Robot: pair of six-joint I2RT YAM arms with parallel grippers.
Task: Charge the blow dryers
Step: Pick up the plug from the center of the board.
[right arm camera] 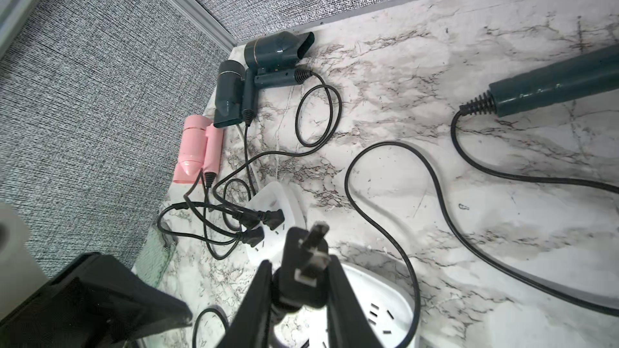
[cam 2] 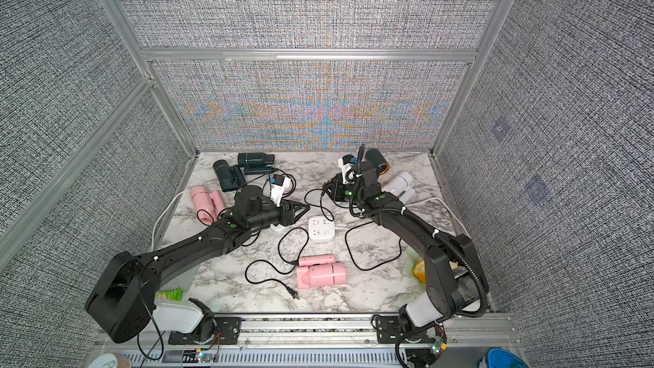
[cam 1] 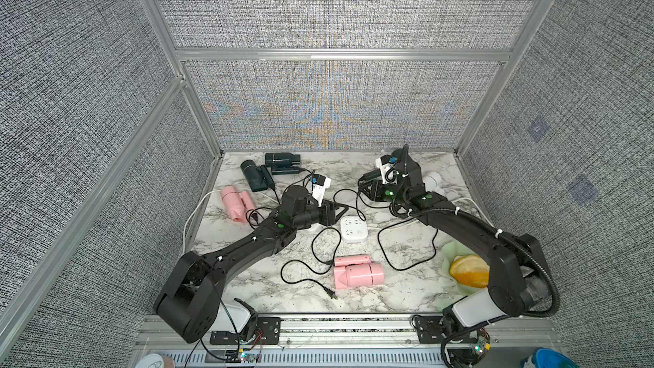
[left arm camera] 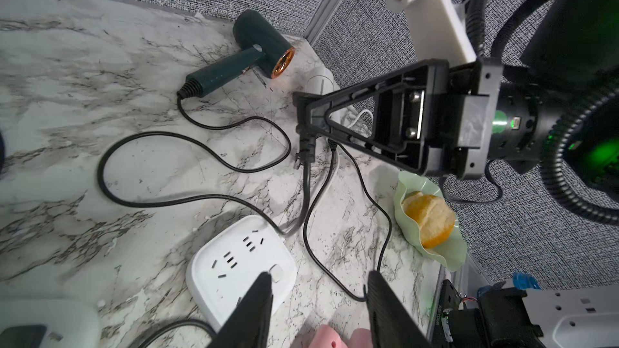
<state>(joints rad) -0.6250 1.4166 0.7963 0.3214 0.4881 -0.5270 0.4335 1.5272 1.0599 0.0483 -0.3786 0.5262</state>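
One plug (right arm camera: 310, 246) (seemingly the copper-nozzled blow dryer's (left arm camera: 264, 48), far behind the socket block (cam 1: 353, 229)) sits pinched in the right tool (right arm camera: 299, 267); left tool (left arm camera: 318, 284) gapes empty by the block. Next: pass it to the left tool.

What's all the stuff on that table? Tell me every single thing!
dark dryers: two, teal-black, far left corner
copper-ringed dryer: one, teal-black, far right
white dryer: one, white, beside the copper-ringed one
pink dryers: two, pink, one near the front, one at the left edge
socket blocks: two, white, one at centre, empty; one under the left arm, plugs in
loose plug: one, black, front
dish: one, pale green, right edge
orange: one, orange, in the dish
table: one, marble
left end effector: open, by the centre block
right end effector: shut on the held plug, black
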